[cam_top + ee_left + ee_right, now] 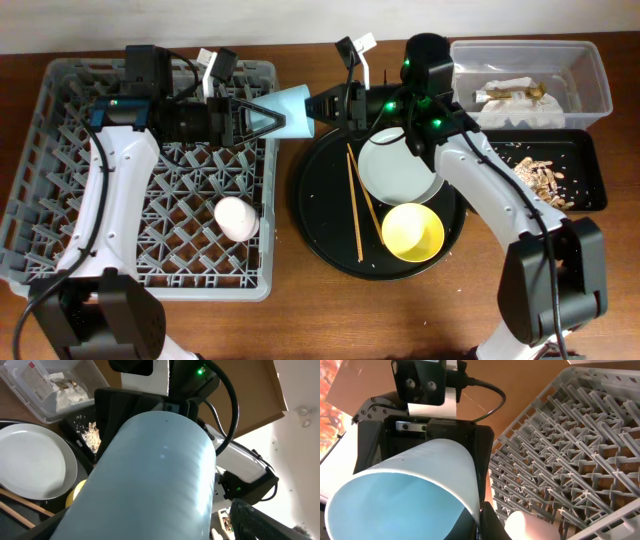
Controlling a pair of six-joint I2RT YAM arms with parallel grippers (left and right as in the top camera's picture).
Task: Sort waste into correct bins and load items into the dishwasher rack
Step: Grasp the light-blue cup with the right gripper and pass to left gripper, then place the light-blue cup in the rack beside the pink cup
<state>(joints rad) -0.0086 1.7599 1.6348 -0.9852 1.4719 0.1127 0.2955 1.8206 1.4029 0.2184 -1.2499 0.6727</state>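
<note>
light-blue cup [150, 480] filling the view, pale plate [30, 465] at left, clear tub [22, 382] with tissue [70, 395] above

We saw a blue cup [160, 470] of smooth, faintly ribbed plastic with a soft sheen. The rack [580, 435] was matt grey plastic. The plate [30, 465] looked smooth and pale, the bowl [413, 232] smooth yellow. The chopsticks [354, 205] were bare wood, the tub [598, 80] clear plastic, the tissue [520, 110] crumpled paper, the table [300, 320] brown wood-grain.
</note>
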